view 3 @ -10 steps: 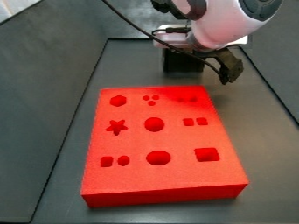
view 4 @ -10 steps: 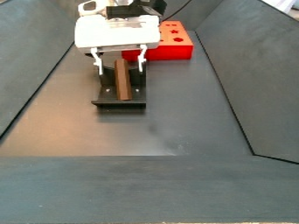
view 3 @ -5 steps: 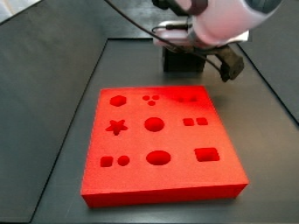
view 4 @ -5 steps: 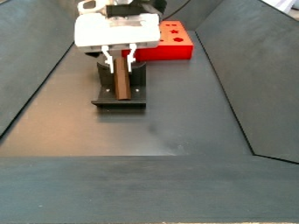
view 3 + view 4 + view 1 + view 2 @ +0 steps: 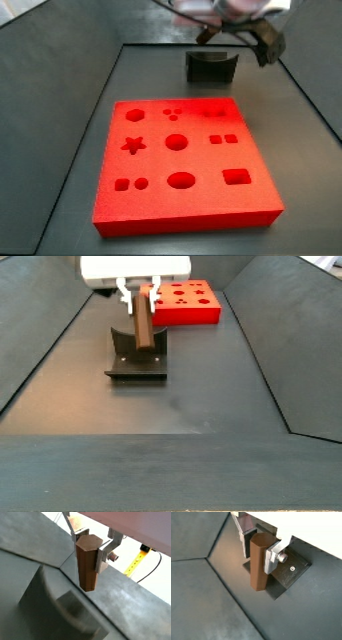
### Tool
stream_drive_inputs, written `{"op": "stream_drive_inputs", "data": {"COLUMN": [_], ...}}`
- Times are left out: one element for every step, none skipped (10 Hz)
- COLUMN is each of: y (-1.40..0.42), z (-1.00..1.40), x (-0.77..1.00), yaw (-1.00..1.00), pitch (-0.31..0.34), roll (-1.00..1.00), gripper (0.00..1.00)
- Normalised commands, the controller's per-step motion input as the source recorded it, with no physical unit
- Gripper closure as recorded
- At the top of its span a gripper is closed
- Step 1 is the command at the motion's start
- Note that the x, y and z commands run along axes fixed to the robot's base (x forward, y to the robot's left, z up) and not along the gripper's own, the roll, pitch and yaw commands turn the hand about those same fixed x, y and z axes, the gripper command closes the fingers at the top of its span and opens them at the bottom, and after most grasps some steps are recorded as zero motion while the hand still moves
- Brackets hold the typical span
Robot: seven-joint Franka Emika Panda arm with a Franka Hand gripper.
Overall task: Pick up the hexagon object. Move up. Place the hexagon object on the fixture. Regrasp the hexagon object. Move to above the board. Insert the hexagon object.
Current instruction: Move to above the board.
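Note:
My gripper (image 5: 140, 298) is shut on the hexagon object (image 5: 140, 324), a dark-brown faceted peg that is held tilted between the fingers, its lower end just above the fixture (image 5: 136, 362). Both wrist views show the peg (image 5: 87, 562) (image 5: 258, 562) clamped near its upper end by the silver fingers (image 5: 105, 554) (image 5: 272, 557). The dark fixture lies below it (image 5: 290, 574). In a side view the gripper (image 5: 247, 32) is high above the fixture (image 5: 210, 65), and the peg can just be made out there. The red board (image 5: 181, 160) with shaped cutouts lies next to the fixture.
The board also shows in a side view (image 5: 185, 303) behind the fixture. Sloped dark walls (image 5: 47, 346) (image 5: 267, 346) close in the grey floor on both sides. A yellow tape measure (image 5: 137, 562) lies outside the enclosure.
The fingers have closed on the peg that lay in the fixture. The gripper has risen with it, so the peg is now held tilted just above the fixture.

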Motion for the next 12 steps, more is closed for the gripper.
{"op": "stream_drive_inputs", "data": {"y": [0.06, 0.06, 0.06, 0.06, 0.06, 0.06, 0.05, 0.04, 0.03, 0.02, 0.01, -1.0], "z": [1.0, 1.0, 1.0, 1.0, 1.0, 1.0, 1.0, 0.86, 0.67, 0.48, 0.22, 0.26], "x": [-0.17, -0.17, -0.17, -0.17, -0.17, -0.17, -0.16, -0.14, -0.1, -0.07, -0.05, -0.35], "yaw": [-0.1, -0.11, -0.12, -0.12, -0.11, -0.1, -0.09, -0.08, -0.07, -0.05, -0.03, -0.15], "pitch": [-0.121, -0.103, -0.079, -0.06, -0.041, -0.024, -0.001, 0.019, 0.036, 0.056, 0.08, -0.009], "roll": [-0.15, -0.14, -0.14, -0.14, -0.13, -0.13, -0.12, -0.11, -0.1, -0.09, -0.08, -1.0], "gripper": [1.0, 1.0, 1.0, 1.0, 1.0, 1.0, 1.0, 1.0, 1.0, 1.0, 1.0, 1.0]}}
